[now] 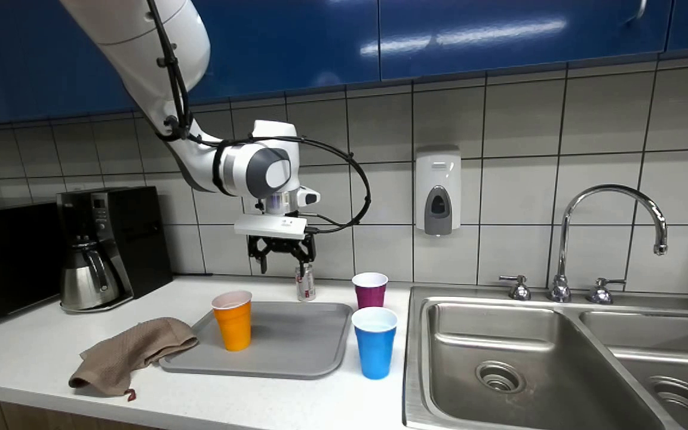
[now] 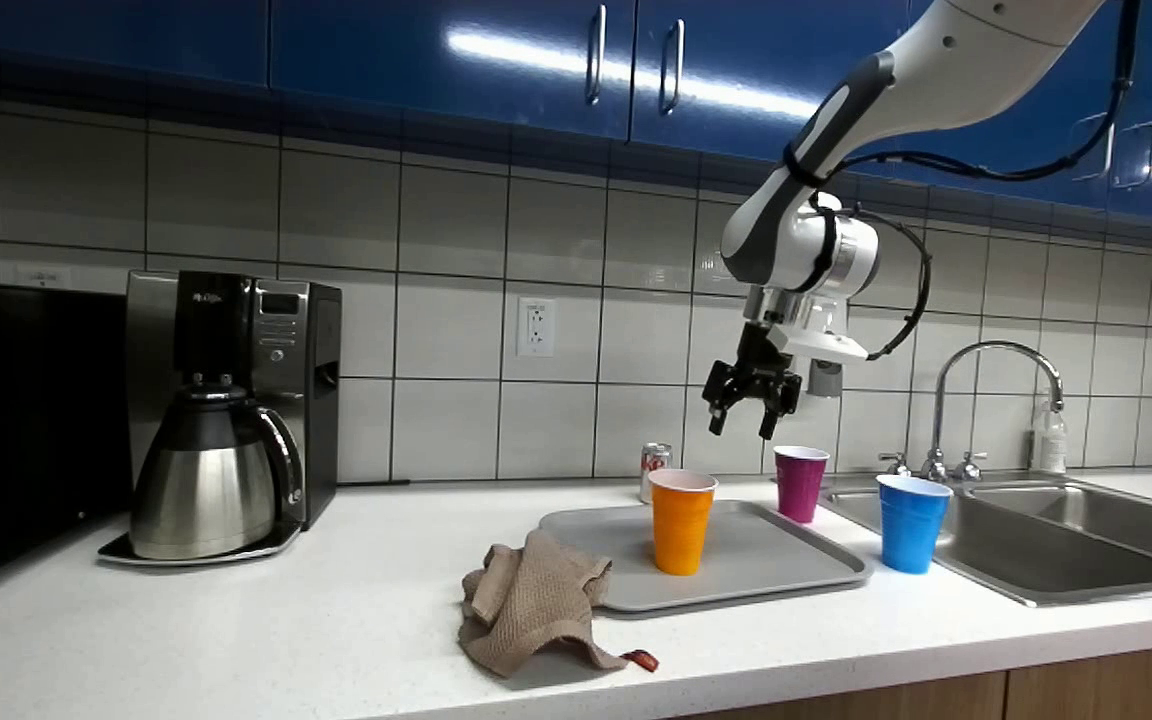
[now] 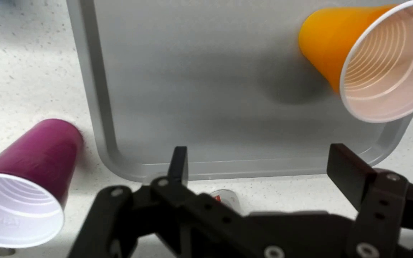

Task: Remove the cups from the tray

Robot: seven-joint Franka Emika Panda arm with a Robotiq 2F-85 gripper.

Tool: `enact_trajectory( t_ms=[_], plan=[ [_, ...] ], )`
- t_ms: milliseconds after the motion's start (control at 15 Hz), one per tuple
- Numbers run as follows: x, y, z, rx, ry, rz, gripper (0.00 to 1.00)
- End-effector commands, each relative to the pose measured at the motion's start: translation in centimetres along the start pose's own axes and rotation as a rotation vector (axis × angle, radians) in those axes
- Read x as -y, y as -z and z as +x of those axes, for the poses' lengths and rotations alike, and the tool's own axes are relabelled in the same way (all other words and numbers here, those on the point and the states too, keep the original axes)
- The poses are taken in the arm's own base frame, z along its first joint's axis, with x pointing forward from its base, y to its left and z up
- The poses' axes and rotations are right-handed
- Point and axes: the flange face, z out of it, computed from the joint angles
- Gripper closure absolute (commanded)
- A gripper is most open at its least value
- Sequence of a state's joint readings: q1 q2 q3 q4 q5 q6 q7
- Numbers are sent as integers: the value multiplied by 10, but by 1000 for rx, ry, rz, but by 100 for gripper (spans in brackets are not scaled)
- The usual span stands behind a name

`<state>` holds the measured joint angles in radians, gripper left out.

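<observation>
Upright on the grey tray (image 1: 296, 340) stands the orange cup (image 1: 236, 322), towards the tray's cloth side; its white inside shows in the wrist view, where the orange cup (image 3: 326, 43) is at upper right. Off the tray, on the counter, are the purple cup (image 1: 371, 295) and the blue cup (image 2: 911, 530), both upright beside the tray's sink-side edge. The wrist view has the purple cup (image 3: 41, 154) at lower left. My gripper (image 2: 742, 430) hangs above the back of the tray. Its fingers (image 3: 350, 172) are wide apart with nothing between them, touching no cup.
A small can (image 1: 306, 283) stands behind the tray. The brown cloth (image 2: 536, 600) lies against the tray's near corner, with a small red item (image 2: 641, 660) beside it. A coffee maker (image 1: 111, 245) stands at the back; a steel sink (image 1: 418, 358) lies beyond the blue cup.
</observation>
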<state>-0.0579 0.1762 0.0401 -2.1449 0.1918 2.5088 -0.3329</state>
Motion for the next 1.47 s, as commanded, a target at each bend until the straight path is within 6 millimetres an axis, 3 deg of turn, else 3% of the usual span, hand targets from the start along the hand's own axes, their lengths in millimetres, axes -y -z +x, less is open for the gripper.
enact_trajectory(
  t_ms=[0,667,1400],
  plan=[
    [22,6,-12,4,61,29,0],
    [64,-18,-35,72,191,87,0],
    [62,-52,-59,149,203,82,0]
  ],
)
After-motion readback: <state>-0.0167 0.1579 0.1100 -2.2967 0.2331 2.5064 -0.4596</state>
